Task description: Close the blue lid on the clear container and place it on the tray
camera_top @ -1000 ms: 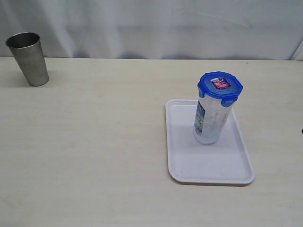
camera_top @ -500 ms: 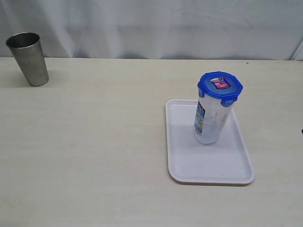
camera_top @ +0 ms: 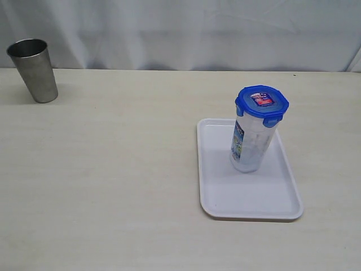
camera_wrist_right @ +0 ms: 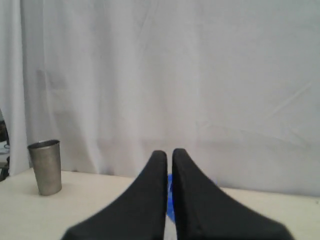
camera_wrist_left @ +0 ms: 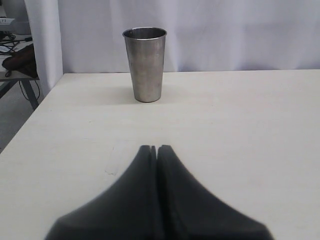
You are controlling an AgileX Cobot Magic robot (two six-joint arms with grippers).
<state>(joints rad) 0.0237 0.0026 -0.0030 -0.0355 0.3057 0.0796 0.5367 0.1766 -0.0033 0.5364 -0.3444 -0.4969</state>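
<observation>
The clear container (camera_top: 251, 144) stands upright on the white tray (camera_top: 225, 192), in its far half. The blue lid (camera_top: 262, 103) sits on top of it with its side flaps down. Neither gripper shows in the exterior view. In the left wrist view my left gripper (camera_wrist_left: 157, 148) is shut and empty above bare table, far from the container. My right gripper (camera_wrist_right: 169, 153) is shut too, raised clear of the table; a sliver of the blue lid (camera_wrist_right: 170, 197) shows through the slit between its fingers, farther off.
A grey steel cup (camera_top: 34, 69) stands at the far left of the table; both wrist views show this steel cup (camera_wrist_left: 145, 62), small in the right one (camera_wrist_right: 45, 166). A white curtain hangs behind. The table's left edge (camera_wrist_left: 30, 112) drops off beside the left gripper.
</observation>
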